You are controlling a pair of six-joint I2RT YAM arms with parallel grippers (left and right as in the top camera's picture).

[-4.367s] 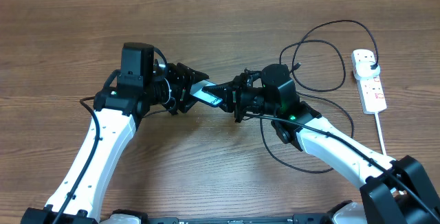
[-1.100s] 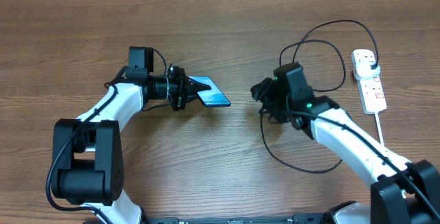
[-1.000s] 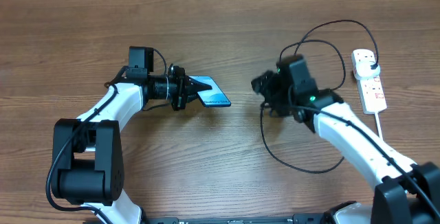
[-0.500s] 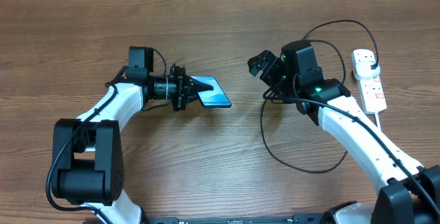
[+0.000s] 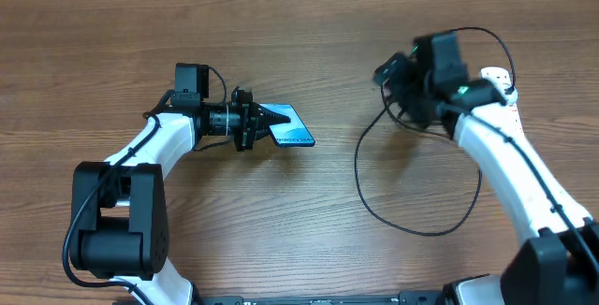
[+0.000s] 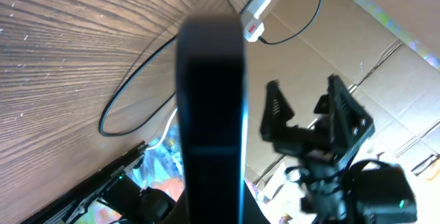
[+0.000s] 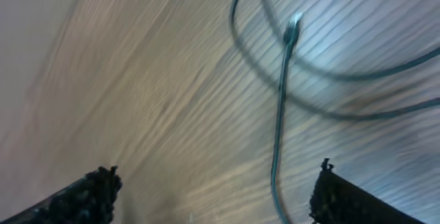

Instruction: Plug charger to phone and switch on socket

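The charger [image 5: 358,179] looks limp, light: pinch its stiff connector tip [image 7: 292,26], right of the phone [image 5: 290,129]. The right end effector [image 7: 213,171] gapes empty; the left end effector [image 5: 255,125] grips the phone.

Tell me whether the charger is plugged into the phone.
No: the connector tip of the charger lies free on the table, apart from the phone.

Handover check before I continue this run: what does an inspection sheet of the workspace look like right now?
Surface: wooden table, bare.
Job's things: phone lit, held by one end; socket on table; charger on table, connector tip lying free, not in phone.
Clutter: nothing seen.
Grippers: left gripper shut on phone; right gripper open, empty.
Cables: charger in loose loops.
Surroundings: tiled floor beyond the table.
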